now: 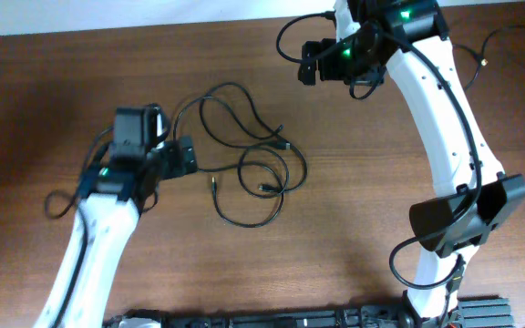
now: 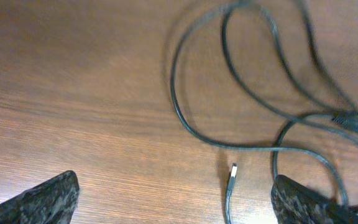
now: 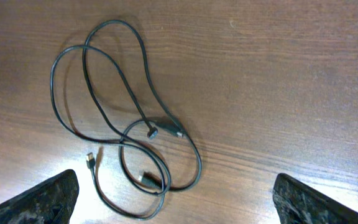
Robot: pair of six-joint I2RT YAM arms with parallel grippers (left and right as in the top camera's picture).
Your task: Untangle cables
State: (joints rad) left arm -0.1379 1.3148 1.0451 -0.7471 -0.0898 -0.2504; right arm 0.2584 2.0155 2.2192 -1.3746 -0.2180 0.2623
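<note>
- Cables (image 1: 283,145) lie in a loose tangle on wooden table (image 1: 354,182). They're just beside left claw (image 1: 187,157) and well apart from right claw (image 1: 310,62).
- Left wrist: left claw (image 2: 176,204) spread wide, nothing held. Cables (image 2: 241,147) loop ahead of it. One plug end (image 2: 232,171) lies between the tips, and a strand runs behind the finger at frame right.
- Right wrist: right claw (image 3: 176,202) wide open, empty. Whole tangle (image 3: 154,132) lies ahead, nearer the finger at frame left.
</note>
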